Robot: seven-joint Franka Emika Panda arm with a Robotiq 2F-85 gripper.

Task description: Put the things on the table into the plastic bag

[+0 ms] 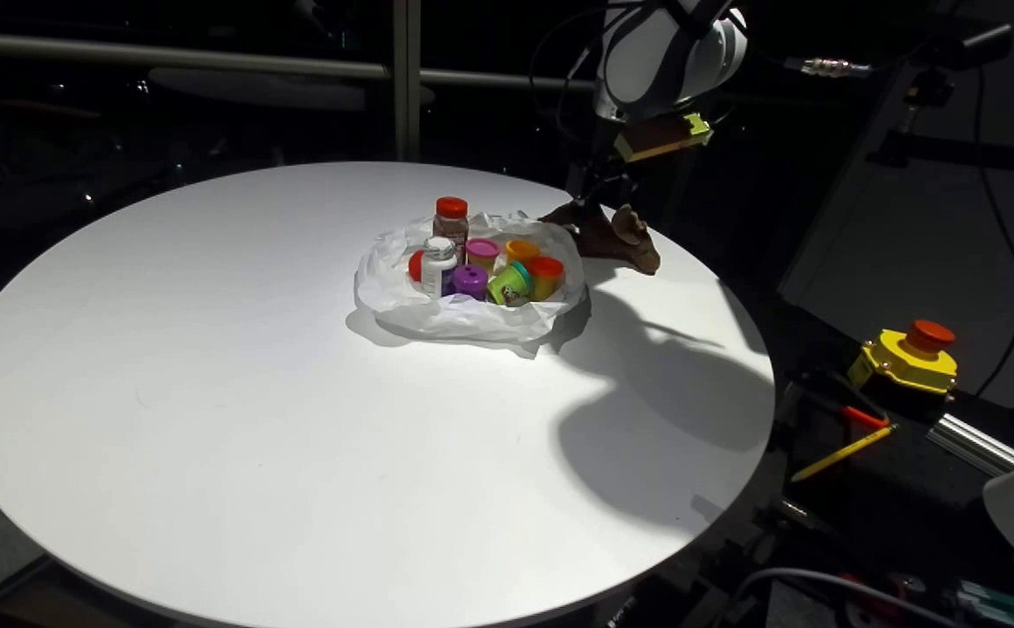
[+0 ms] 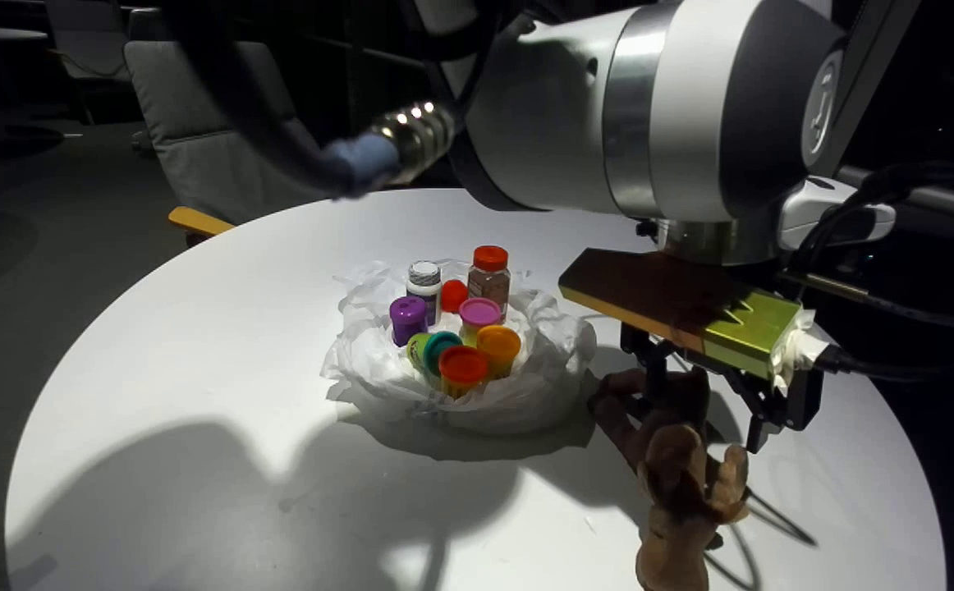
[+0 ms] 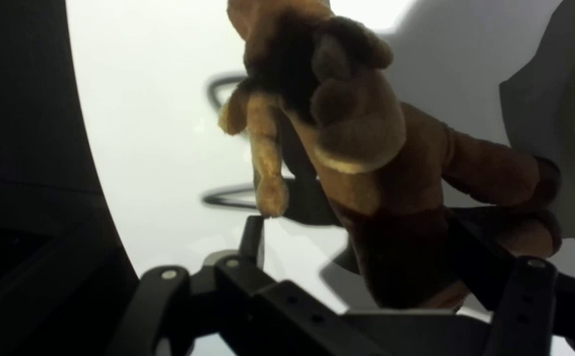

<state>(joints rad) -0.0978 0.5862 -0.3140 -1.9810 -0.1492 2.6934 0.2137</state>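
Observation:
The brown plush toy (image 2: 678, 460) (image 3: 361, 123) lies on the white table (image 1: 254, 419), outside the bag near the table's edge. My gripper (image 2: 707, 414) (image 3: 359, 237) is low over it and open, one finger on each side of its body. In the wrist view, white tabletop shows between the left finger (image 3: 252, 237) and the body; the right finger overlaps the toy's dark side, contact unclear. Beside it, the plastic bag (image 1: 472, 324) (image 2: 534, 406) is spread wide. Inside stand the red-capped jar (image 1: 451, 228), white bottle (image 1: 439, 266), orange cup (image 2: 500, 343), purple (image 2: 408, 318), green (image 1: 511, 281) and red (image 2: 462, 367) bits.
A yellow-and-red device (image 1: 907, 362) and a yellow pencil (image 1: 843, 453) rest on a dark surface off the table. A grey chair (image 2: 206, 139) stands behind the table. Thin dark curved lines (image 2: 781, 517), cord or shadow, run beside the toy.

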